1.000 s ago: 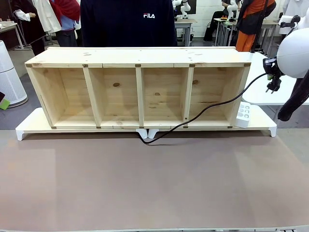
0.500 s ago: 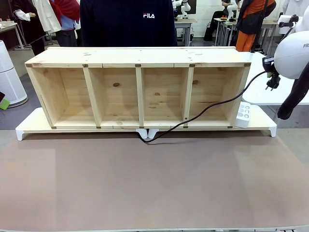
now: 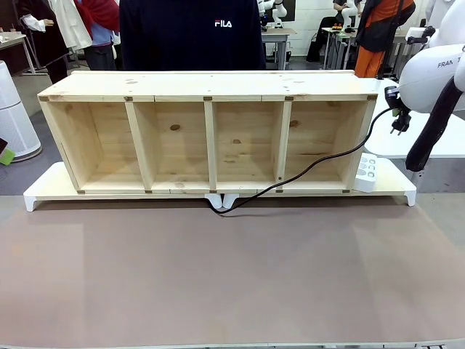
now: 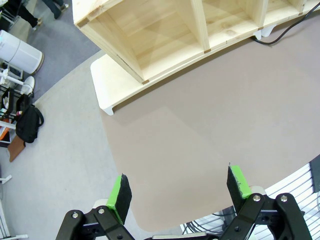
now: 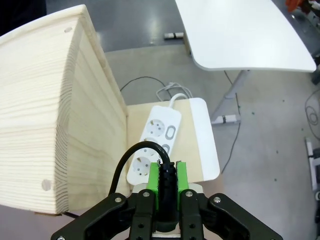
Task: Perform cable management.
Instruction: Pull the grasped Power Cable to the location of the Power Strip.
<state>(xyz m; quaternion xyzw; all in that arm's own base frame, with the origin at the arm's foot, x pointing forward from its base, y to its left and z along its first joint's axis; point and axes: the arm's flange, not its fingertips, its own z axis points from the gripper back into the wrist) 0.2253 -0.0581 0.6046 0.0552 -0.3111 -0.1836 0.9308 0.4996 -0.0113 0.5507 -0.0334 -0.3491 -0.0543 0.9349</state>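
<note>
The cable (image 3: 312, 164) is a thin black cord. It runs from a loop at the front of the wooden shelf (image 3: 211, 94), across the front of the shelf's right compartment, and up past its right end. My right gripper (image 3: 395, 109) holds the plug end in the air just right of the shelf's top corner. In the right wrist view the gripper (image 5: 167, 186) is shut on the black plug (image 5: 166, 180), above the white power strip (image 5: 156, 140). My left gripper (image 4: 180, 187) is open over the brown table, with nothing between its fingers.
The power strip (image 3: 368, 173) lies on a white riser (image 3: 43, 190) under the shelf, at its right end. A person in a dark top (image 3: 192, 33) stands behind the shelf. A white table (image 5: 240, 35) stands to the right. The brown mat (image 3: 232, 269) spreads in front.
My right arm has moved left and slightly up with the plug, closer to the shelf's right top corner. The cable's raised part has followed it.
</note>
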